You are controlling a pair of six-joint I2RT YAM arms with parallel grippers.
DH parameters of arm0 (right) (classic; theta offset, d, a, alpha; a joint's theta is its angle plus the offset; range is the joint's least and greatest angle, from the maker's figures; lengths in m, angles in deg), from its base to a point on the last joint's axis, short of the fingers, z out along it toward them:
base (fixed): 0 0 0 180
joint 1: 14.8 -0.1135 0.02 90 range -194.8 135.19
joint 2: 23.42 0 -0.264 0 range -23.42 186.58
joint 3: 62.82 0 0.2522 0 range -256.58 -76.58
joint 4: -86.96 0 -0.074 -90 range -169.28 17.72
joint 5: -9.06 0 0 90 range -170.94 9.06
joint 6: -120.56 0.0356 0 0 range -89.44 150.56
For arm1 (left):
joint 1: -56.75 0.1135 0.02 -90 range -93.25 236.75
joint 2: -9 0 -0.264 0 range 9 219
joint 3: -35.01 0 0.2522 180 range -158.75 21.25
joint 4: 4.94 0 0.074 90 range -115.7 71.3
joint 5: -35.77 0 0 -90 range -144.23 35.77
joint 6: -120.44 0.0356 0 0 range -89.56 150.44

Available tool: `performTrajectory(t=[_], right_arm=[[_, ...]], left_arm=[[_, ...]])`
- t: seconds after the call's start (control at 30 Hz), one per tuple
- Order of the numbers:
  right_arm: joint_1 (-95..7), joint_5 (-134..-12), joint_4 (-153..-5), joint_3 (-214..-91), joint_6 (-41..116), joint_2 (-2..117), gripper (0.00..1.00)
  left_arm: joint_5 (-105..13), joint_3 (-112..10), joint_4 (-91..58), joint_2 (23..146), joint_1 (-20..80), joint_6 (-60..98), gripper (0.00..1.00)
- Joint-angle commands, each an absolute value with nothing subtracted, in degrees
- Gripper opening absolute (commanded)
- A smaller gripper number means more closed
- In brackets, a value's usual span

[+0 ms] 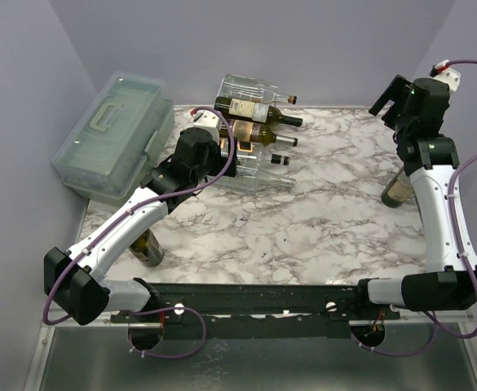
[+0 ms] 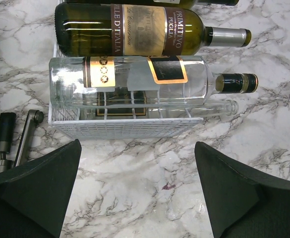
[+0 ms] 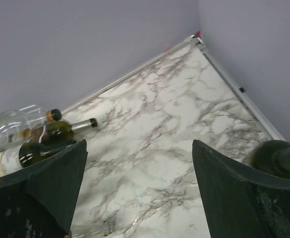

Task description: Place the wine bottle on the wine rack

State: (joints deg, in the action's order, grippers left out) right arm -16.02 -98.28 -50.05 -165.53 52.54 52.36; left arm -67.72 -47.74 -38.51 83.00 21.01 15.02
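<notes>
Top external view shows one wine rack (image 1: 250, 173) at the far side of the marble table (image 1: 303, 228), just beside one pale-green storage box (image 1: 112, 134). Five bottle necks show on its tiers, among them a Primitivo bottle (image 2: 135, 29) and a clear bottle (image 2: 135, 82) lying side by side. Two more wine bottles stand upright off the rack, the left standing bottle (image 1: 149, 246) under the left arm and the right standing bottle (image 1: 399, 191) beside the right arm. The left gripper (image 2: 137, 148) and right gripper (image 3: 139, 146) both gape wide, holding nothing.
</notes>
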Motion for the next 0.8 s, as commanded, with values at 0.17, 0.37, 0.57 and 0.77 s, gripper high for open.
performTrajectory(t=[0.17, 0.37, 0.57, 0.77], right_arm=[[-2.5, -103.6, -43.6, -169.4, 54.6, 51.4, 0.89], [1.6, -109.9, -38.2, -171.1, 56.6, 53.6, 0.89], [3.0, -111.8, -38.1, -167.0, 56.9, 54.2, 0.9], [3.4, -107.9, -39.1, -162.5, 55.4, 55.6, 0.91]], left_arm=[[-65.9, -49.7, -39.4, 81.8, 20.6, 14.4, 0.99], [-65.3, -49.9, -39.6, 82.0, 20.5, 14.2, 0.99], [-64.8, -50.1, -39.9, 82.3, 20.5, 13.6, 0.99], [-63.5, -50.5, -40.1, 83.2, 20.4, 13.0, 0.99]])
